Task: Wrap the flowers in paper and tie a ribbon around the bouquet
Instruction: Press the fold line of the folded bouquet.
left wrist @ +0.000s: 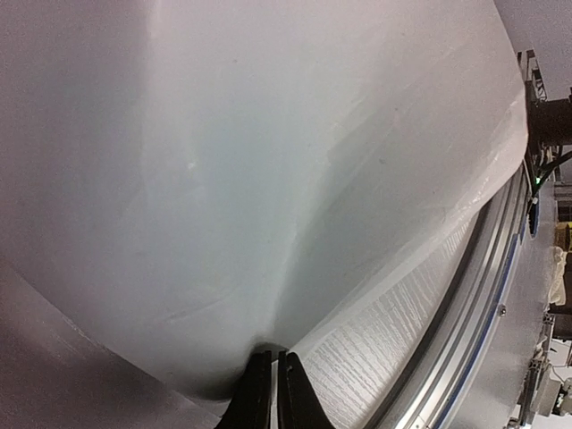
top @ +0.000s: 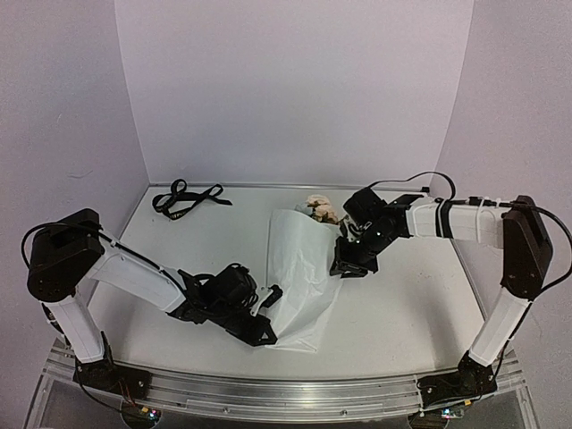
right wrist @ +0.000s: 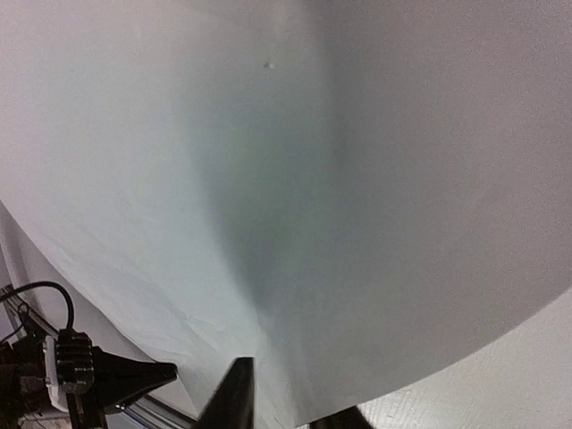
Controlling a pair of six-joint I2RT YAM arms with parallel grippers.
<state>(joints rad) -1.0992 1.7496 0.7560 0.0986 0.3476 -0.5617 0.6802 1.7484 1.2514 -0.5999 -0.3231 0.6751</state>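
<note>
The white paper (top: 299, 268) lies folded over the flowers, whose peach blooms (top: 322, 211) stick out at its far end; the stems are hidden. My left gripper (top: 267, 313) is at the paper's near left corner. In the left wrist view its jaws (left wrist: 271, 357) are pinched together on the paper (left wrist: 268, 179). My right gripper (top: 344, 264) is at the paper's right edge. In the right wrist view it (right wrist: 288, 407) stands open, fingers apart, with the edge of the paper (right wrist: 313, 179) lying between them. The black ribbon (top: 183, 198) lies loose at the far left.
The white table (top: 402, 304) is walled on three sides. An aluminium rail (top: 268, 393) runs along the near edge, close to the left gripper, and shows in the left wrist view as the rail (left wrist: 483, 295).
</note>
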